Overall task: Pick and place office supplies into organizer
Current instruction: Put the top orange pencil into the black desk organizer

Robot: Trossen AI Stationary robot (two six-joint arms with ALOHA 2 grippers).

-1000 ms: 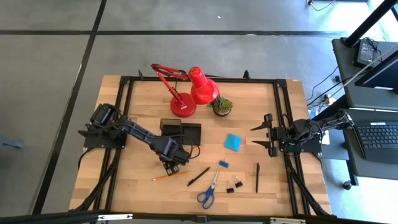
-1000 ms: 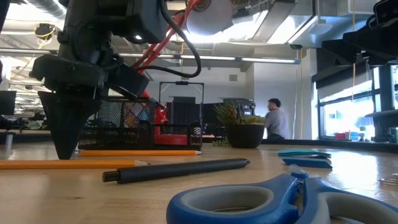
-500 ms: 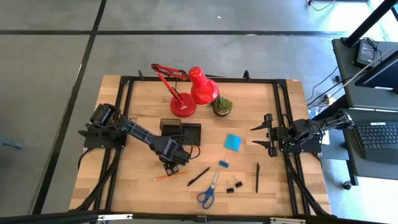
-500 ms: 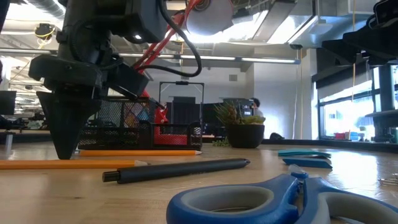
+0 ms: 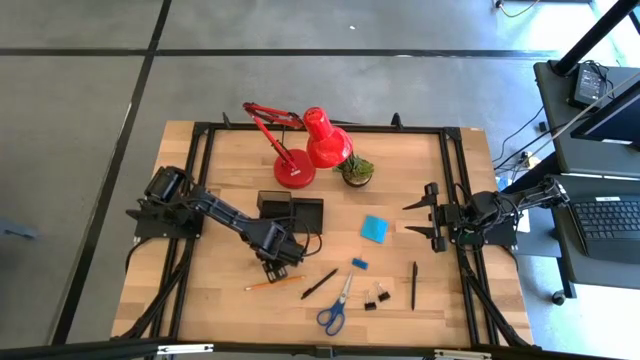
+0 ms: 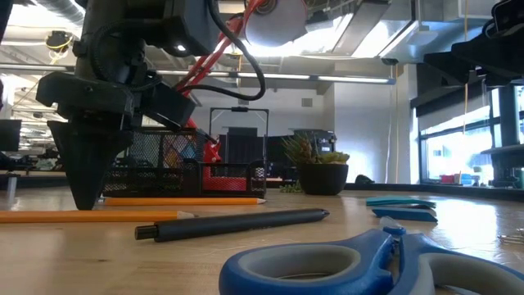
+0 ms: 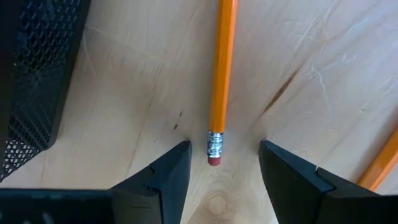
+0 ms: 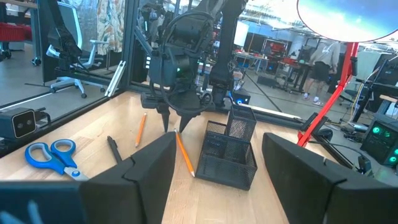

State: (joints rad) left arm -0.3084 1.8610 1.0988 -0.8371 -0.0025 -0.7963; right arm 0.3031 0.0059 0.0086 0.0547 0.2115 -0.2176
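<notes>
My left gripper point(image 5: 278, 262) points down at the table just in front of the black mesh organizer point(image 5: 292, 212). It is open. In the left wrist view its fingers point(image 7: 180, 168) stand on either side of the eraser end point(image 7: 214, 154) of an orange pencil point(image 7: 222, 74), without touching it. The pencil lies flat on the wood. A second pencil point(image 5: 265, 285) lies nearer the table's near edge. My right gripper point(image 5: 420, 218) waits open at the table's right side.
Lying flat on the table are a black pen point(image 5: 319, 283), blue scissors point(image 5: 335, 308), binder clips point(image 5: 378, 296), another pen point(image 5: 413, 285), a blue eraser point(image 5: 359, 263) and a blue note pad point(image 5: 375, 228). A red lamp point(image 5: 300, 150) and a potted plant point(image 5: 356, 168) stand behind the organizer.
Both arms and all things on the table have kept still. A person in the room beyond the table has passed out of sight behind the potted plant.
</notes>
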